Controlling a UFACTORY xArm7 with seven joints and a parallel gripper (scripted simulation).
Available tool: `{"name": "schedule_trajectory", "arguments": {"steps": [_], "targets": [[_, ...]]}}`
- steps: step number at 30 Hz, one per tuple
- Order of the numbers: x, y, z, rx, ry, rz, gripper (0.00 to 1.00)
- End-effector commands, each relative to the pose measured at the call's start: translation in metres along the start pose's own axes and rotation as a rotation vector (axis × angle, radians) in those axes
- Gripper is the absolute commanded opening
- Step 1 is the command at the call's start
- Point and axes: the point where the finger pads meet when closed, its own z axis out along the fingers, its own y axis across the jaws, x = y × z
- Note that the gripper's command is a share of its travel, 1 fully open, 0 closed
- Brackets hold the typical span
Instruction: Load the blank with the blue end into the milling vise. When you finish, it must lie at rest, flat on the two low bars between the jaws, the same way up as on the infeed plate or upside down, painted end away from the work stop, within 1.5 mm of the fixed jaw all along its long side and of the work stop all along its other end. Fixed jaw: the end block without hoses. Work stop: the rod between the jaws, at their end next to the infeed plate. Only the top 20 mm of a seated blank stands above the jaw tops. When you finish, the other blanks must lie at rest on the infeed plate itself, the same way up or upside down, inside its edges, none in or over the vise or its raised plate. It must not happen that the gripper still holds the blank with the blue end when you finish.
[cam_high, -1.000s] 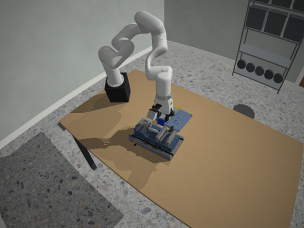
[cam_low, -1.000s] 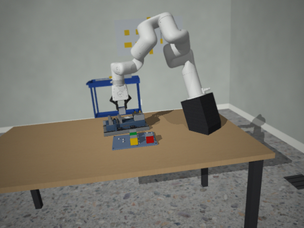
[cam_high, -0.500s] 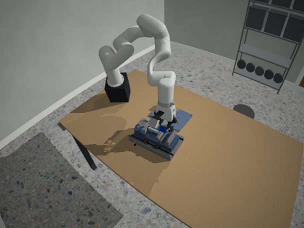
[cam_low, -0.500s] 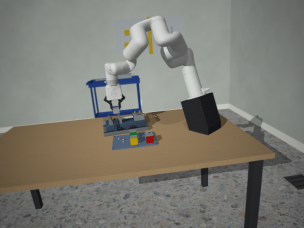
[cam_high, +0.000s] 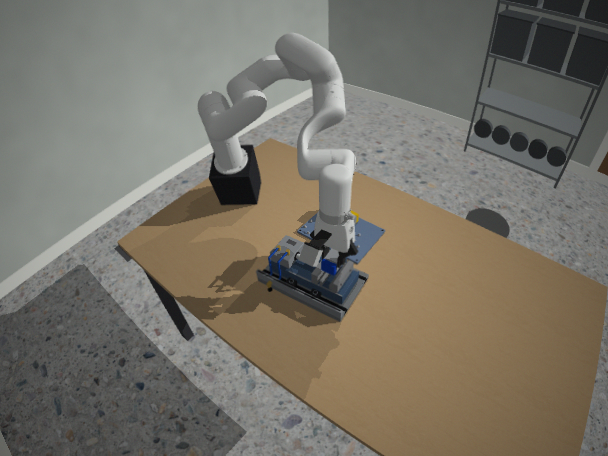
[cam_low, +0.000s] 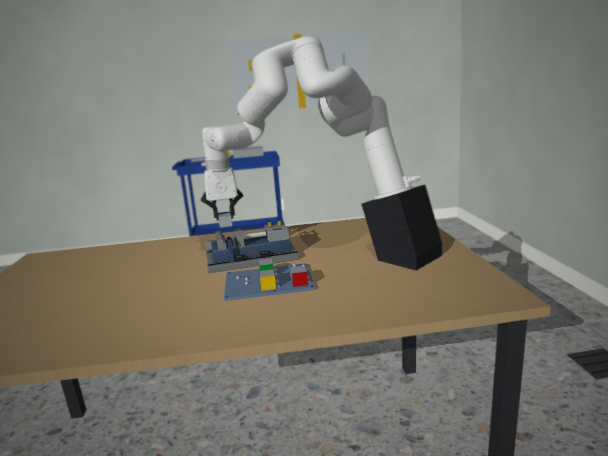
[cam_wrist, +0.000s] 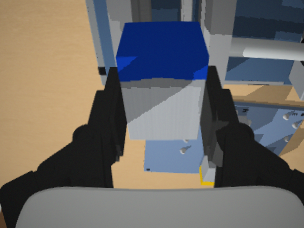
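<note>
My gripper (cam_low: 223, 214) is shut on the grey blank with the blue end (cam_wrist: 163, 78), with a black finger on each long side. In the wrist view the blue end points away from me, toward the vise. I hold the blank in the air above the milling vise (cam_low: 249, 246), over its end away from the hose block (cam_high: 287, 247). It also shows in the top view (cam_high: 328, 265), just above the jaws. The infeed plate (cam_low: 276, 277) lies in front of the vise with green (cam_low: 266, 267), yellow (cam_low: 268, 282) and red (cam_low: 299, 278) ended blanks on it.
The vise stands on a raised grey plate (cam_high: 312, 295) on the wooden table. A grey rod (cam_wrist: 274, 52) lies across the vise opening. The black robot base (cam_low: 402, 227) stands at the table's right. A blue frame (cam_low: 232, 192) stands behind the vise.
</note>
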Motion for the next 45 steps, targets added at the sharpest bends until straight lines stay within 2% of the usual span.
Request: {"name": "schedule_trajectory", "arguments": {"steps": [1,45], "targets": [[0.007,-0.008,-0.001,0.003,0.0,0.0,0.0],[-0.005,0.003,-0.001,0.003,0.001,0.0,0.0]]}}
